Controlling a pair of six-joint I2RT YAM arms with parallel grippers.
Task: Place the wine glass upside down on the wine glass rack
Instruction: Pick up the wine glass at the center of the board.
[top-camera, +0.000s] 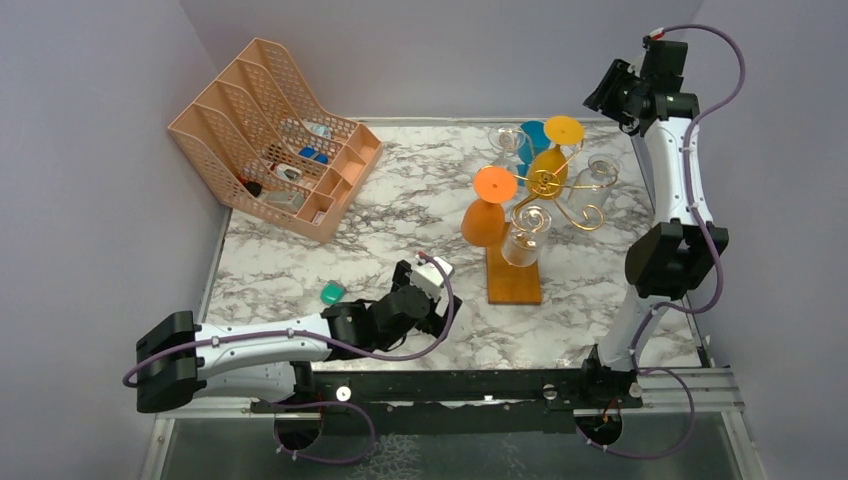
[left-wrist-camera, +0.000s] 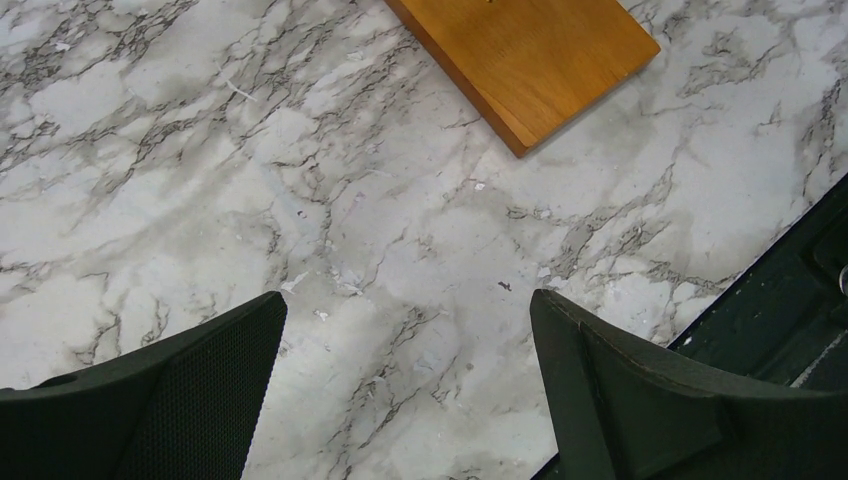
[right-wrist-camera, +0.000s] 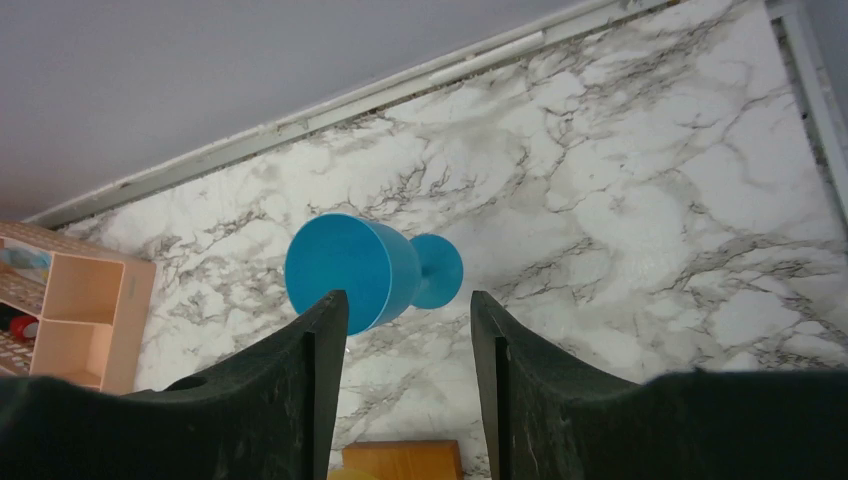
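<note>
Nearest, the left gripper (left-wrist-camera: 408, 300) lay low over the marble table (left-wrist-camera: 300, 200), jaws spread wide and empty, close to the wooden base (left-wrist-camera: 525, 55) of the wine glass rack (top-camera: 545, 185); a stray sweep could have nudged the stand. An orange glass (top-camera: 484, 222) and a clear glass (top-camera: 523, 243) already hung there with others, so an incoming glass risked striking them. Beyond the rack, the blue wine glass (right-wrist-camera: 345, 270) sat on the table; I could not tell whether upright or on its side. The right gripper (right-wrist-camera: 407, 300) hung high above it, jaws part-way open and holding nothing. That gap looked narrow for the bowl and might have knocked or toppled the glass.
</note>
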